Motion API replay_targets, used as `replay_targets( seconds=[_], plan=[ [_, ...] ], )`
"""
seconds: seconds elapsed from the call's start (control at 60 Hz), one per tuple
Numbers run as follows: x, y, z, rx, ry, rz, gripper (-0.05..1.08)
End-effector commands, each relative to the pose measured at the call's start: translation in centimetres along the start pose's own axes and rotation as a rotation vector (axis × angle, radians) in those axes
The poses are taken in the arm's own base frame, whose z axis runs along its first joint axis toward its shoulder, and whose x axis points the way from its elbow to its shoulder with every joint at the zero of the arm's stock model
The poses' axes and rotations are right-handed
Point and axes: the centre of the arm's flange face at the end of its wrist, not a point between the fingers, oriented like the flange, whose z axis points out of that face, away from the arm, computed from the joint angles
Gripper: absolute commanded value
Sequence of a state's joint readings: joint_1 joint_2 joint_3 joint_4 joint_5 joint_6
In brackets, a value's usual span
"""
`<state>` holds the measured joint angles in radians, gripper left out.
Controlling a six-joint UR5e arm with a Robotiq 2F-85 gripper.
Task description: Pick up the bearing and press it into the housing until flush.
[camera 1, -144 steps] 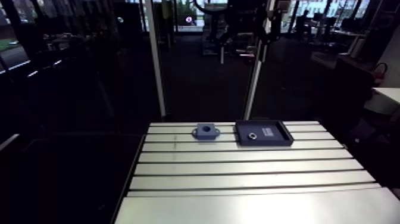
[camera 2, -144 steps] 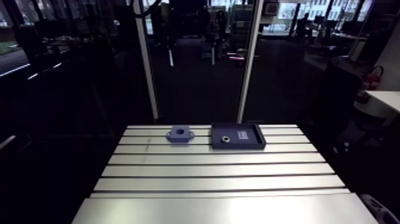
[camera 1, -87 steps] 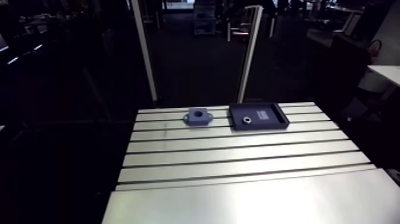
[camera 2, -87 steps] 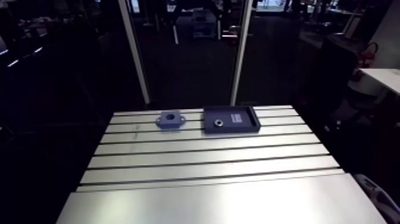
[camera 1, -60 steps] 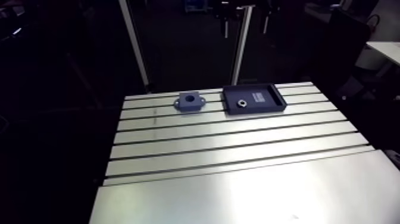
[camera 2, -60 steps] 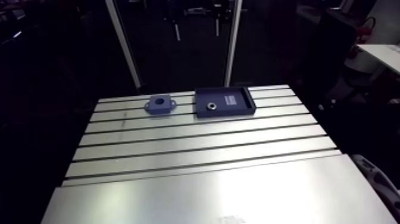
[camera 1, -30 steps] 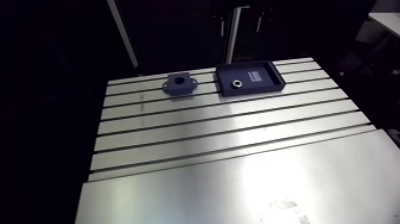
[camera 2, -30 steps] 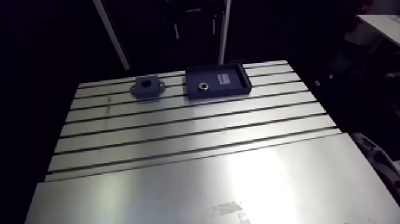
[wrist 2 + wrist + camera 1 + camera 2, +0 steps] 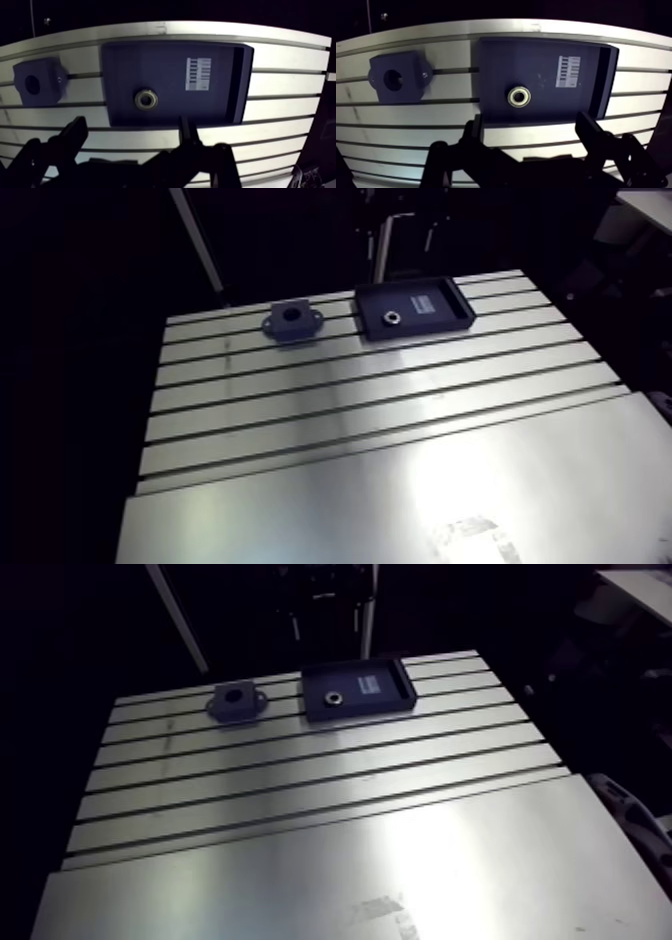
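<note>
Gripper [image 9: 530,121] fingers [image 9: 593,135] stand wide apart, holding nothing. Bearing [image 9: 519,96] lies in the dark tray [image 9: 501,60] just ahead of them. Housing [image 9: 398,77] sits on the counter [image 9: 636,95] beside the tray.

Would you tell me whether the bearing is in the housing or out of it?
Out. The bearing lies flat in the dark tray, and the housing stands beside the tray with its bore empty.

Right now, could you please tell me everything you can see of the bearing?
The bearing is a small metallic ring with a pale outer rim and dark centre hole. It lies flat on the floor of the dark blue tray, near the wall nearest the gripper, apart from the white label. Only the tray touches it; the gripper is open.
</note>
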<state>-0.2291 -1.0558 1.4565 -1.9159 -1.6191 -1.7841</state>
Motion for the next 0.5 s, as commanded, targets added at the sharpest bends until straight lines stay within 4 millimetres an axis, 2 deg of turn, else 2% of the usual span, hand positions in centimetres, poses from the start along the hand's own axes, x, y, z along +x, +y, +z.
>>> replay_targets(
  seconds=[0.017, 0.15, 0.167, 0.183, 0.217, 0.317, 0.383, 0.5],
  plan=[
    [-0.3, 0.2, 1.9, 0.003, -0.014, 0.0, 0.01],
    [-0.6, 0.0, 2.8, 0.004, -0.018, -0.001, 0.02],
    [-0.6, 0.0, 3.0, 0.004, -0.018, -0.001, 0.07],
    [-0.6, 0.0, 3.0, 0.004, -0.018, -0.001, 0.07],
    [-0.3, 0.0, 4.0, 0.006, -0.024, 0.001, 0.24],
    [-0.2, 0.0, 4.3, 0.005, -0.022, 0.001, 0.36],
    [0.0, 0.1, 5.3, 0.008, -0.034, 0.002, 0.38],
    [0.0, 0.1, 5.5, 0.008, -0.036, 0.0, 0.41]
  ],
)
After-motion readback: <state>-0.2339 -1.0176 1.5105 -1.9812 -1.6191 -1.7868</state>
